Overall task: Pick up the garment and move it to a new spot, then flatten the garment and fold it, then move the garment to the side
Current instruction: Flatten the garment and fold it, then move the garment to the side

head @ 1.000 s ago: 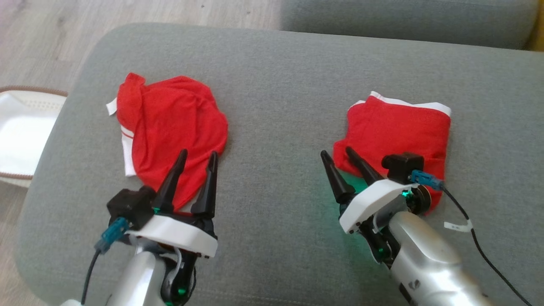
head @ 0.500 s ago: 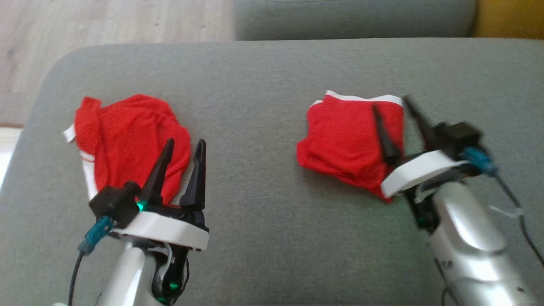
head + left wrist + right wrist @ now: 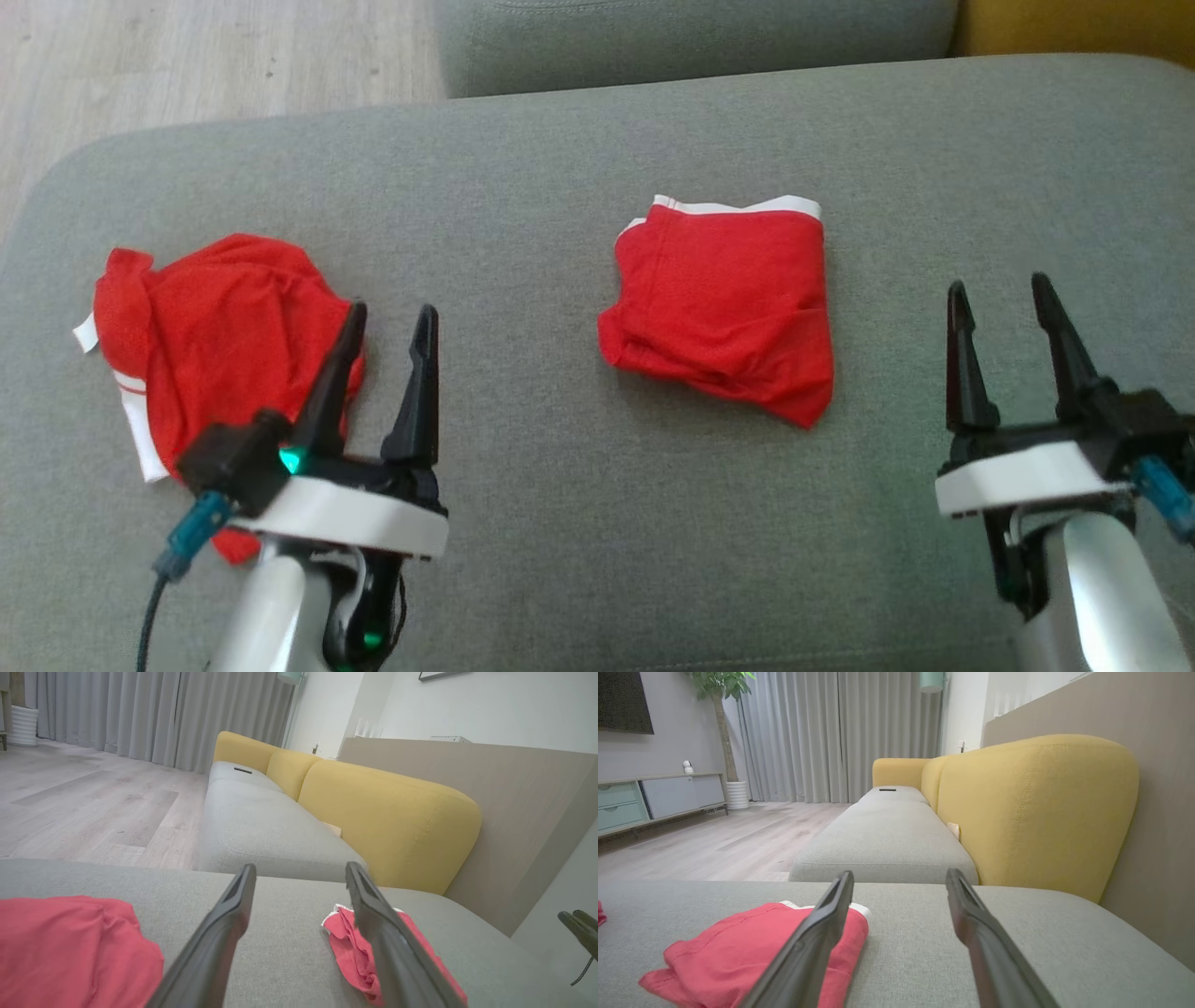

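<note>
A folded red garment (image 3: 724,303) with a white waistband lies flat in the middle of the grey cushion (image 3: 560,523). To its right my right gripper (image 3: 998,285) stands open and apart from it, holding nothing. The right wrist view has that garment (image 3: 738,947) left of the open right gripper (image 3: 900,873). A second, crumpled red garment (image 3: 215,327) lies at the left. My left gripper (image 3: 392,311) is open at its right edge, one finger overlapping the cloth. In the left wrist view the open left gripper (image 3: 300,868) points between the crumpled garment (image 3: 70,947) and the folded one (image 3: 345,938).
Another grey seat (image 3: 691,37) lies beyond the cushion's far edge, with yellow backrests (image 3: 1031,807) along the right. Wooden floor (image 3: 187,56) runs past the far left corner. Bare cushion lies between the two garments and in front of them.
The head camera has turned, shifting the whole picture left. My right gripper has come off the folded garment and now stands to its right. The left gripper stays by the crumpled garment.
</note>
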Controlling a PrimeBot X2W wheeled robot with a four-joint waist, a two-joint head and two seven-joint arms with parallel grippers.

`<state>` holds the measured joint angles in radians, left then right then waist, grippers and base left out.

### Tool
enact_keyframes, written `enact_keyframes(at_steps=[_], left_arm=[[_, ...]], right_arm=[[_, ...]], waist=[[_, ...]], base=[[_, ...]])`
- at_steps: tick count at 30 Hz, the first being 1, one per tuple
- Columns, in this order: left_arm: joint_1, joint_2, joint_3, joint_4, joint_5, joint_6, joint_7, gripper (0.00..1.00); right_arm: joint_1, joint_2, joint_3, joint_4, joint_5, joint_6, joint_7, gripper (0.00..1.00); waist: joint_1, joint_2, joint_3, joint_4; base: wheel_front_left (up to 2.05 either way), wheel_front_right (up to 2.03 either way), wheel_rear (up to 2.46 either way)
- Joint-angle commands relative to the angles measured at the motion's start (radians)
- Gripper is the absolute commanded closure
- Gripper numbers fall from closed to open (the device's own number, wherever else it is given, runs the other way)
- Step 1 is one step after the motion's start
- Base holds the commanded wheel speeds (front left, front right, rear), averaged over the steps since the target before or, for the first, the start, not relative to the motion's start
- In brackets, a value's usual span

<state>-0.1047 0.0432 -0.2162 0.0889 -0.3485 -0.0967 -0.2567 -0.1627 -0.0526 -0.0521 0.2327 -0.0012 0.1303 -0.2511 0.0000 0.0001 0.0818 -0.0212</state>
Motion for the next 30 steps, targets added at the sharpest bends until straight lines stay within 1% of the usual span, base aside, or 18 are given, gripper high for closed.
enact_keyframes(at_steps=[1, 10, 13, 18, 22, 25, 27, 30], left_arm=[[-0.016, 0.007, 0.03, -0.034, 0.013, 0.001, -0.005, 0.0], [0.007, 0.007, 0.027, -0.026, 0.027, 0.008, -0.005, 0.0], [0.005, 0.007, 0.026, -0.027, 0.026, 0.01, -0.005, 0.0], [-0.005, 0.007, 0.019, -0.027, 0.025, 0.009, -0.005, 0.0], [-0.023, 0.007, 0.011, -0.034, 0.019, 0.01, -0.005, 0.0], [-0.037, 0.007, -0.003, -0.037, 0.016, 0.008, -0.005, 0.0], [-0.05, 0.007, -0.011, -0.038, 0.014, 0.007, -0.005, 0.0], [-0.073, 0.007, -0.025, -0.035, 0.009, 0.005, -0.005, 0.0]], right_arm=[[-0.01, 0.002, 0.02, -0.043, 0.01, 0.0, -0.011, 0.0], [0.016, 0.002, 0.025, -0.052, 0.027, 0.0, -0.011, 0.0], [0.013, 0.002, 0.028, -0.041, 0.063, 0.0, -0.011, 0.0], [0.008, 0.002, 0.028, -0.042, 0.057, 0.0, -0.011, 0.0], [-0.01, 0.002, 0.022, -0.038, 0.034, 0.0, -0.004, 0.0], [-0.043, 0.002, 0.013, -0.022, 0.009, 0.0, 0.035, 0.0], [-0.072, 0.002, 0.015, -0.004, -0.029, 0.0, 0.076, 0.0], [-0.121, 0.002, 0.014, 0.036, -0.051, 0.0, 0.145, 0.0]], waist=[[0.0, -0.0001, 0.0, -0.002], [0.0, -0.0001, -0.005, 0.006], [0.0, -0.0001, -0.005, 0.01], [0.0, -0.0001, 0.008, 0.018], [0.0, -0.0001, 0.038, 0.031], [0.0, -0.0001, 0.068, 0.044], [0.0, -0.0001, 0.093, 0.056], [0.0, -0.0001, 0.128, 0.077]], base=[[0.0, 0.0, 0.0], [0.0, 0.0, 0.0], [0.0, 0.0, 0.0], [0.0, 0.0, 0.0], [0.0, 0.0, 0.0], [0.0, 0.0, 0.0], [0.0, 0.0, 0.0], [0.0, 0.0, 0.0]])
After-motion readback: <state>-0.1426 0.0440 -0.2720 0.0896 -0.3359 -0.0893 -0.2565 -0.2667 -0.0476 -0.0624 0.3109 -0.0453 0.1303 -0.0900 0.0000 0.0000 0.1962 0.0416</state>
